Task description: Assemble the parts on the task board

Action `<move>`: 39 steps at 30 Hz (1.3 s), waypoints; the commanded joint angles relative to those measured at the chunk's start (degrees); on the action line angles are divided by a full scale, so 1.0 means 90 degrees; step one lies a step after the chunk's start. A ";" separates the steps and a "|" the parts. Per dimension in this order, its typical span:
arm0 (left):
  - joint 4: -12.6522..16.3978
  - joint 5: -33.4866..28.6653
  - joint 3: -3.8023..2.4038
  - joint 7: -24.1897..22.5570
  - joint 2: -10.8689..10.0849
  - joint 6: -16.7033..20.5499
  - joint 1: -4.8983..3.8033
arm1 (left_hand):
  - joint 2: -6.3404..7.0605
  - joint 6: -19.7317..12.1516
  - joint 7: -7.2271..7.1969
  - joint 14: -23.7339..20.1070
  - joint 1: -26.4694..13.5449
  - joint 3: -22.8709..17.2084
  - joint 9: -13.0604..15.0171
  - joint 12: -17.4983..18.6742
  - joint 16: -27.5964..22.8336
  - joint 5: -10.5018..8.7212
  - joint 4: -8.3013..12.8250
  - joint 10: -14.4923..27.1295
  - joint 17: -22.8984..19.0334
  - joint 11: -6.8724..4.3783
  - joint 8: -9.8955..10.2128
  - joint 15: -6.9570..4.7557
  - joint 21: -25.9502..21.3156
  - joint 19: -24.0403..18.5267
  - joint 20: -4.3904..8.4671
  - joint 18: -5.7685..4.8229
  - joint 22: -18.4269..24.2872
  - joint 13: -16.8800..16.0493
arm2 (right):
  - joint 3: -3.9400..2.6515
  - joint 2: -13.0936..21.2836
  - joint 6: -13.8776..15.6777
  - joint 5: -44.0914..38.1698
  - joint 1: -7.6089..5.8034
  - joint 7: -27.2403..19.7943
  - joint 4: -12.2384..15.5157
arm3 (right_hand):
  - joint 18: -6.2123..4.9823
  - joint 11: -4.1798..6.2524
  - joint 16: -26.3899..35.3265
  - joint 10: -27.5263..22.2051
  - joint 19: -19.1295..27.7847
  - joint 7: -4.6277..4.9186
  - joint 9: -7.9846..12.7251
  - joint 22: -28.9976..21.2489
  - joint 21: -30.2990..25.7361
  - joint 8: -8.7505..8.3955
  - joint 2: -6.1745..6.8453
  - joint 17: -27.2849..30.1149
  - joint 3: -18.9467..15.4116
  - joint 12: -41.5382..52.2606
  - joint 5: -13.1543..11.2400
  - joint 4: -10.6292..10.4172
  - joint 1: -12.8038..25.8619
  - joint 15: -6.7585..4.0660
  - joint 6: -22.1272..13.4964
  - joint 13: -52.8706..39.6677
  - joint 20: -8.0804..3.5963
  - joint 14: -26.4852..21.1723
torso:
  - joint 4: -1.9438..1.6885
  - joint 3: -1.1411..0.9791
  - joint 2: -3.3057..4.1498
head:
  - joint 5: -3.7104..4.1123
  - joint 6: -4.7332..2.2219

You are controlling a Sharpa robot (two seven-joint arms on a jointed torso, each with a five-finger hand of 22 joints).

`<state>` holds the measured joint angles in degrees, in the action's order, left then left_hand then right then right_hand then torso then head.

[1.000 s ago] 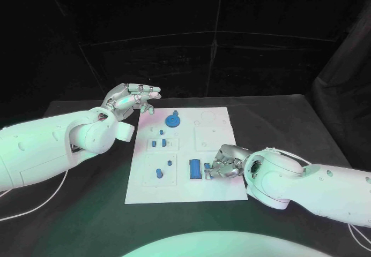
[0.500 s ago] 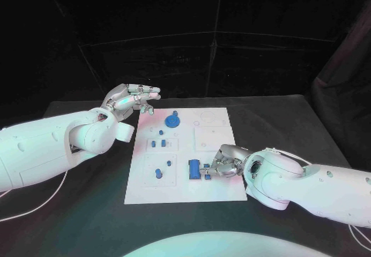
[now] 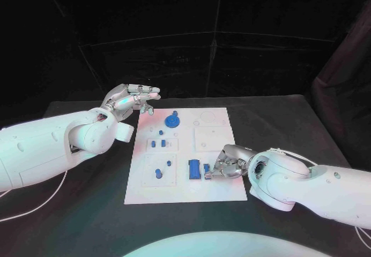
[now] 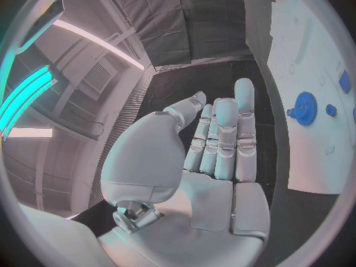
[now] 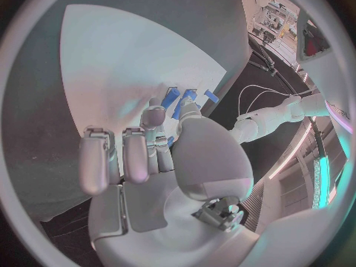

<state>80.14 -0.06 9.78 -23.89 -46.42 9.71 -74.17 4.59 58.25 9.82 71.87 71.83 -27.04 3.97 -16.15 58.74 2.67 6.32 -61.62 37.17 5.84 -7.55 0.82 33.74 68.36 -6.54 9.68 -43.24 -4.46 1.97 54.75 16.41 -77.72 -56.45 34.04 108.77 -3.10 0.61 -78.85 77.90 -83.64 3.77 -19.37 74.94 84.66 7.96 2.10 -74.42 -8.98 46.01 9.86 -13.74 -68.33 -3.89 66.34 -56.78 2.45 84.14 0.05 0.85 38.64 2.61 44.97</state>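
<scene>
Head view: the task board [image 3: 213,187] lies in the middle of the black table [image 3: 294,118]. The left hand [image 3: 133,98] hovers just past the board's far left corner, fingers loosely curled and holding nothing, much as it did a second ago. The right hand [image 3: 225,165] sits low over the board's near right part, fingers bent down beside a small blue part [image 3: 207,172], next to the blue rectangular block [image 3: 194,169]; whether it grips that part I cannot tell. It has hardly moved since the earlier frame. A blue gear [image 3: 172,121] stands at the board's far end.

Left wrist view: the left hand [image 4: 215,160] is flat, fingers straight and together, empty, with the gear [image 4: 305,108] on the board [image 4: 311,160] beyond it.

Right wrist view: the right hand [image 5: 167,154] has its fingertips [image 5: 153,117] reaching to blue parts [image 5: 178,98] on the board [image 5: 118,59]; contact is hidden.
</scene>
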 commanded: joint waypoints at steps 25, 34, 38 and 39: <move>-0.0002 -0.0017 -0.0005 0.0017 0.0015 -0.0069 -0.0010 | -0.0050 -0.0015 0.0027 -0.0047 0.0021 0.0026 -0.0011 -0.0030 -0.0032 0.0025 -0.0001 0.0038 -0.0013 0.0009 -0.0019 0.0021 -0.0026 -0.0025 -0.0017 0.0086 0.0011 0.0002 | -0.0001 -0.0245 -0.0492 -0.0223 -0.0006 -0.0117 -0.0373 | 0.0106 -0.0016 0.0032 -0.0025 -0.0061 0.0015 -0.0068 0.0831 -0.0024 -0.0023 -0.0172 -0.0002 -0.0123 -0.0058 0.0026 0.0255 -0.0474 -0.0025 -0.0035 -0.0040 -0.0002 0.0324 | -0.0001 0.0004 0.0003 | -0.0042 0.0038; -0.0005 -0.0017 -0.0004 0.0016 0.0009 -0.0070 -0.0010 | -0.0050 -0.0015 0.0027 -0.0047 0.0021 0.0026 -0.0011 -0.0030 -0.0032 0.0025 -0.0001 0.0038 -0.0013 0.0009 -0.0019 0.0021 -0.0026 -0.0025 -0.0017 0.0086 0.0011 0.0002 | -0.0002 -0.0034 0.0132 0.0073 -0.0006 -0.0649 -0.0210 | 0.0077 -0.0049 0.0138 -0.0093 0.0024 0.0043 -0.0094 0.0729 -0.0110 -0.0066 0.0182 0.0117 -0.0495 -0.0211 -0.0095 -0.0074 -0.0055 0.0002 -0.0119 0.0035 0.0020 0.0295 | 0.0005 0.0002 -0.0011 | -0.0034 -0.0008; -0.0007 -0.0017 -0.0002 0.0009 0.0012 -0.0073 -0.0009 | -0.0056 -0.0016 0.0027 -0.0056 0.0027 0.0027 -0.0011 -0.0035 -0.0037 0.0025 0.0002 0.0043 -0.0030 0.0009 -0.0020 0.0022 -0.0031 -0.0026 -0.0018 0.0086 0.0015 0.0002 | -0.0004 0.0174 0.0502 0.0469 -0.0011 -0.1147 -0.0103 | 0.0042 -0.0080 0.0261 -0.0186 0.0127 0.0084 -0.0082 0.0600 -0.0213 -0.0129 0.0227 0.0263 -0.0466 -0.0404 -0.0053 -0.0159 -0.0077 0.0025 -0.0241 0.0158 0.0037 0.0260 | 0.0001 0.0004 -0.0018 | -0.0015 -0.0038; -0.0008 -0.0017 -0.0002 0.0002 0.0014 -0.0075 -0.0009 | -0.0052 -0.0018 0.0029 -0.0059 0.0021 0.0034 -0.0011 -0.0036 -0.0039 0.0024 0.0000 0.0046 -0.0036 0.0011 -0.0020 0.0023 -0.0033 -0.0026 -0.0019 0.0085 0.0017 0.0003 | -0.0006 0.0234 0.0589 0.0664 -0.0019 -0.1364 -0.0085 | 0.0027 -0.0097 0.0317 -0.0239 0.0170 0.0105 -0.0073 0.0544 -0.0258 -0.0161 0.0232 0.0329 -0.0450 -0.0515 -0.0035 -0.0174 -0.0110 0.0039 -0.0302 0.0232 0.0047 0.0243 | -0.0002 0.0007 -0.0016 | -0.0006 -0.0059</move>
<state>80.03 -0.06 9.80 -23.54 -46.35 9.67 -74.16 4.59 58.25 9.82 71.67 71.83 -27.04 3.93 -16.15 58.74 2.67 6.32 -61.62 36.88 5.84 -7.55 1.03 33.74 68.36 -6.54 9.67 -43.12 -4.47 1.95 56.71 17.28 -76.19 -56.48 27.78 107.69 -3.10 -0.27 -76.10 75.84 -82.26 4.74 -20.10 74.92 82.42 6.59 3.86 -71.55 -13.04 41.46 9.28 -15.10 -68.98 -3.89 63.80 -54.72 2.80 84.14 0.08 0.86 38.55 2.41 44.69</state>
